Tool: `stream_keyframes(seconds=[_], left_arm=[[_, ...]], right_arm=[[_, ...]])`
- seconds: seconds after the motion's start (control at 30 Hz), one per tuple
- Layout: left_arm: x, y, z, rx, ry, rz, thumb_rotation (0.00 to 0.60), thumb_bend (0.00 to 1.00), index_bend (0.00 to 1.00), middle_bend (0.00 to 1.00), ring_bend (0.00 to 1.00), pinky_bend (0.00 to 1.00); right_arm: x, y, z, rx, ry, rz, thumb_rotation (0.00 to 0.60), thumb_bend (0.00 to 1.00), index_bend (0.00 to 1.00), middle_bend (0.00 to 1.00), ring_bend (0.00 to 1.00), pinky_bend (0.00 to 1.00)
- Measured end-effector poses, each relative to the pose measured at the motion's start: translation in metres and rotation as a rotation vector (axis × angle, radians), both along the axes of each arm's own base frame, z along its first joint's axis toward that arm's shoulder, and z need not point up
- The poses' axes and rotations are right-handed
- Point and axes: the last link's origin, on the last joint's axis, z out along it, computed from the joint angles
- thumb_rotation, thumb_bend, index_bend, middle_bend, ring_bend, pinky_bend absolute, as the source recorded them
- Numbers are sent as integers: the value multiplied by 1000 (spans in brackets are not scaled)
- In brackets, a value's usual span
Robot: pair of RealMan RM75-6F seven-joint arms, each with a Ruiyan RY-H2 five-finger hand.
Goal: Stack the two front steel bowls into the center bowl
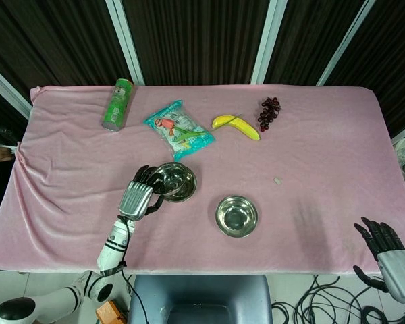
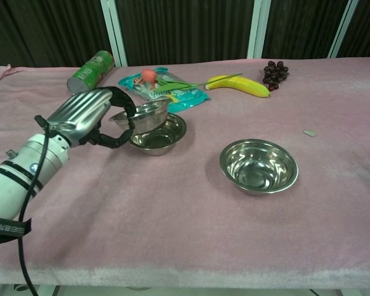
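My left hand grips the rim of a steel bowl and holds it tilted, in the air, right over the center bowl. From the head view the two bowls overlap. The other front steel bowl sits alone on the pink cloth to the right. My right hand hangs past the table's front right corner, fingers spread, holding nothing.
Along the back of the pink table lie a green can, a teal snack bag, a banana and dark grapes. A small scrap lies right of center.
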Motion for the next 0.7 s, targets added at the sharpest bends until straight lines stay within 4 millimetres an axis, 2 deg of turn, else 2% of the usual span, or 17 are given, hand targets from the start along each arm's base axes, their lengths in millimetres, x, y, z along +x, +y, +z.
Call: stream_keyframes(seconds=[0.07,0.23,0.27,0.33,0.53,0.7], left_arm=[[-1,1,-7,2,36,3,600,406,582,290,137,144],[-5,-4,-18,-25,75,5,600,405,100,236,96,137],[-5,-4,-18,-29,73,5,600,405,45,228,88,136],[-3,-6,-19,-40,66,3,600,404,0,215,75,135],[-2,-14,-15,-57,88,-6,600,410,0,135,16,135],[-20,-27,10,0,224,-22,600,411,0,110,8,126]], right_arm=[[-1,1,2,-2,-5,0,600,391,0,0,0,0],[-2,3,4,-3,-7,-1,600,391,0,0,0,0],[-2,3,4,-3,-7,-1,600,391,0,0,0,0],[-2,3,4,-3,-6,0,600,391,0,0,0,0],[-2,3,2,1,-1,2,600,392,0,0,0,0],[1,-1,-6,25,17,23,600,391,0,0,0,0]])
